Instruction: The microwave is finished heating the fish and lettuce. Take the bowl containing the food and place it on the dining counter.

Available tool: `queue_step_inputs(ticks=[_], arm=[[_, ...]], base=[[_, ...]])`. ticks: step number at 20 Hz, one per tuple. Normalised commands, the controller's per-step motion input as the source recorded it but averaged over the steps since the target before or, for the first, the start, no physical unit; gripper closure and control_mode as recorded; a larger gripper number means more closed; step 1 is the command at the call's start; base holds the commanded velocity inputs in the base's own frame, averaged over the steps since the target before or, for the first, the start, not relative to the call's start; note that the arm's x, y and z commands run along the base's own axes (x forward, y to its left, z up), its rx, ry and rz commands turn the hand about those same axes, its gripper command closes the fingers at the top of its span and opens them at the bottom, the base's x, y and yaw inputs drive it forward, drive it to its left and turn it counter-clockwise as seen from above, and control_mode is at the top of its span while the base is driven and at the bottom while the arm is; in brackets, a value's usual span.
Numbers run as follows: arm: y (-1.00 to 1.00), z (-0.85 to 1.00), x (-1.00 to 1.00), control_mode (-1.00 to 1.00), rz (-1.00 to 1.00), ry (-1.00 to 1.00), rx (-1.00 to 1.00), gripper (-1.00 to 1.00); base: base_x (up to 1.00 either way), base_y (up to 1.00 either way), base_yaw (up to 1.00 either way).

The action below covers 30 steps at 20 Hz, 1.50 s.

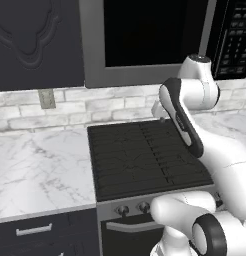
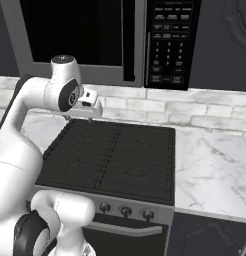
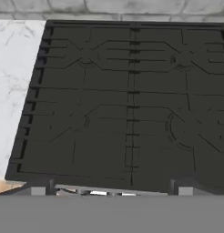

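Nearest the base, the front edge of the black stove [image 2: 112, 160] is seen, with three round grey knobs [image 2: 125, 211] in a row on its grey metal panel and a silver bar handle [image 2: 122, 229] on the oven door below them. The stove top is covered by matte black cast grates [image 3: 132, 100], ribbed with straight bars and shaped into four burner patterns. On both sides it is flanked by the white marble worktop [image 1: 40, 165] with grey veins, smooth and bare, over dark cabinet fronts; a silver bar handle [image 1: 33, 230] is set in a drawer at the left. The white arm with dark joints [image 1: 187, 107] is folded above the stove, with its hand high over the grates. The two-finger gripper [image 2: 91, 106] is pointed down at the stove; its small grey tips [image 3: 38, 190] are spread wide at the two bottom corners of the hand view, and nothing is held between them. Behind the stove runs a pale grey brick backsplash [image 2: 195, 112], rough-jointed, with a grey wall outlet [image 1: 46, 99] at the left. Above it the built-in microwave with grey metal frame [image 1: 145, 75] is mounted; its black glass door [image 2: 75, 30] is closed, its black keypad panel [image 2: 168, 45] is on the right, and its inside cannot be seen. Dark panelled cabinets [image 1: 35, 40] are set beside it.
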Motion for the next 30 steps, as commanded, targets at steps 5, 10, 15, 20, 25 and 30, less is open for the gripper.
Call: queue_step_inputs(ticks=[5, 10, 15, 20, 25, 30], arm=[[-0.03, 0.52, -0.76, -1.0, 0.0, -0.53, -0.04, -1.0], [-0.21, 0.58, -0.82, -1.0, 0.02, -0.58, -0.08, -1.0], [-0.43, 0.79, -0.8, -1.0, 0.01, -0.59, -0.02, -1.0], [-0.66, 0.96, -0.46, -1.0, 0.06, -0.38, 0.02, -1.0], [-0.69, 0.93, -0.2, -1.0, 0.11, -0.24, 0.07, -1.0], [-0.29, 0.21, 0.34, -1.0, 0.04, -0.03, 0.0, -1.0]], base=[[0.0, 0.0, 0.0], [0.0, 0.0, 0.0], [0.0, 0.0, 0.0], [0.0, 0.0, 0.0], [0.0, 0.0, 0.0], [0.0, 0.0, 0.0]])
